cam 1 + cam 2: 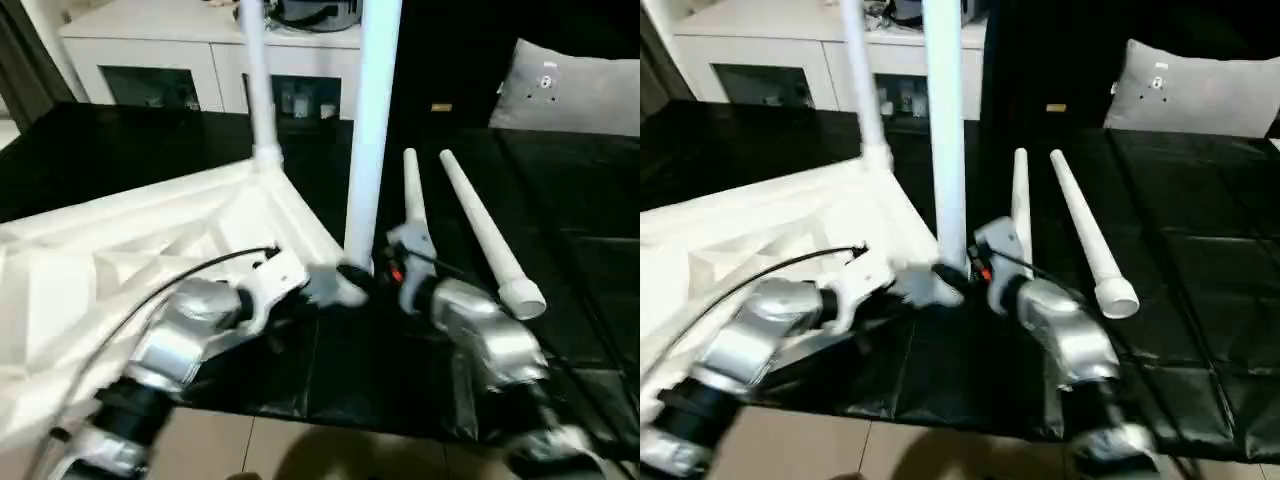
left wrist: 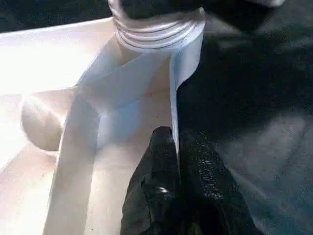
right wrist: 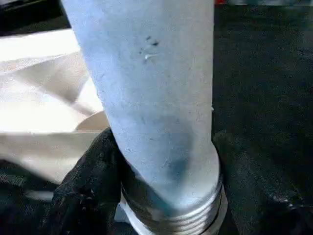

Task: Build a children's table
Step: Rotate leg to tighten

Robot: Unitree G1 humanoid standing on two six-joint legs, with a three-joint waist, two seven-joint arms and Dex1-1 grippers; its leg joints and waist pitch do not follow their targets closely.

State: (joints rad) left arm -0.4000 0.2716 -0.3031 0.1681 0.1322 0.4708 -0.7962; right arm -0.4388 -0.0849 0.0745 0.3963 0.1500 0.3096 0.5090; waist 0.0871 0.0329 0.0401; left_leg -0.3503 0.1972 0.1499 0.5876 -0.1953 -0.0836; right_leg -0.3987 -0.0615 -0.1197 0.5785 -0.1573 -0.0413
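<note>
We saw the tabletop lying underside up on the black bench — our left hand pinched shut on its rim, our right hand clasping an upright leg at the near corner socket — two legs lay loose beside

Probably smooth white plastic table

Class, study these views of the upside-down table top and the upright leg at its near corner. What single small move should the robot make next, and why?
Probably turn the upright leg further into the corner socket: its threads still show above the socket, the right gripper clasps its base, and the left gripper pinches the table top's rim, steadying it.
</note>
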